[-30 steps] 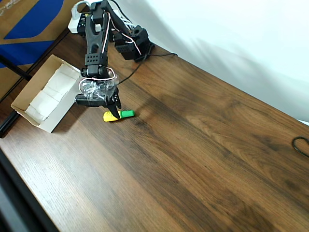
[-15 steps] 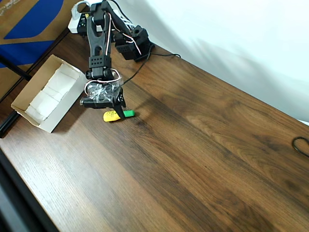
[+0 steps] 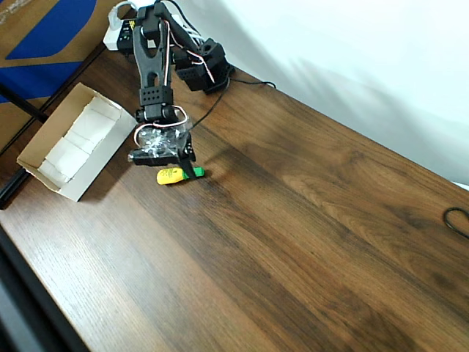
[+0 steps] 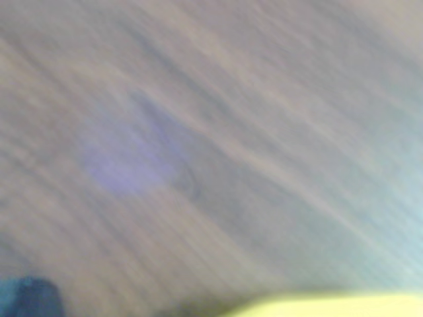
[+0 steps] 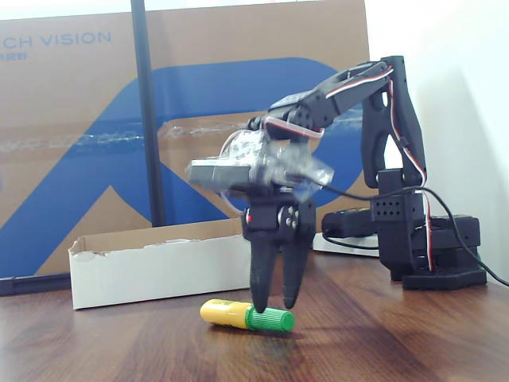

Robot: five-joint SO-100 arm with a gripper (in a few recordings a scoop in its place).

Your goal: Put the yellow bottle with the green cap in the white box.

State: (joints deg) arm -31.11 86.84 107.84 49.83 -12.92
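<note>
Now, bottle: the yellow bottle with the green cap (image 3: 176, 175) lies on its side on the wooden surface (image 3: 308, 242), toward the far left part, cap pointing right in the overhead view.
Fingers: the gripper (image 5: 270, 302) points down at a tilt, its tips at the cap end (image 5: 270, 320); the fingers (image 5: 260, 278) stand narrowly apart, astride the cap, and whether they press it cannot be told.
Box: the white box (image 3: 44, 170) sits at the surface's left edge, well apart from the bottle, its open top facing up.
Between: bare wood separates bottle and box.
Open room: the right and near parts of the surface are bare wood out to their edges.
Wrist view: blurred wood grain, a yellow strip along the bottom edge.
</note>
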